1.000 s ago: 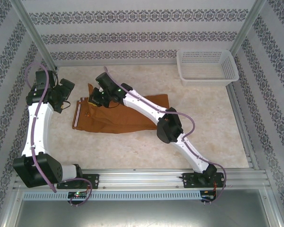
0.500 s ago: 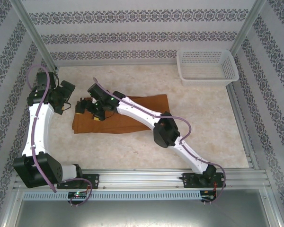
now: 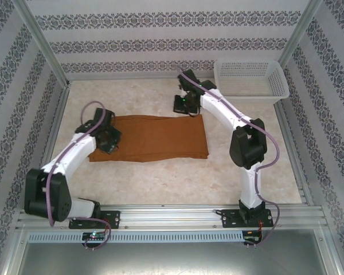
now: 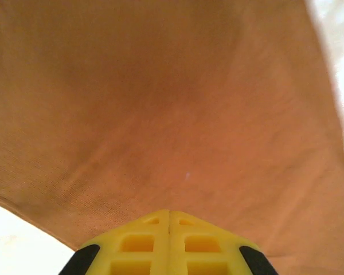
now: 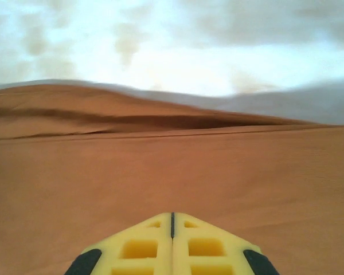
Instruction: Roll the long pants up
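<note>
Top view: the long pants (image 3: 155, 137) lie flat, a rust-brown rectangle at centre-left on the desk (image 3: 160, 183). No roll is visible, so the rolling seems wholly left to do. The left jaws sit at the cloth's left end, the right jaws at its upper right corner.

Left wrist view: yellow jaws pressed shut over smooth cloth, gripping nothing visible.

Right wrist view: jaws likewise shut and empty, well above the cloth.

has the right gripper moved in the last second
Yes. The right gripper swung rightward, from the left end of the long pants to their far right corner, toward the white basket.
</note>
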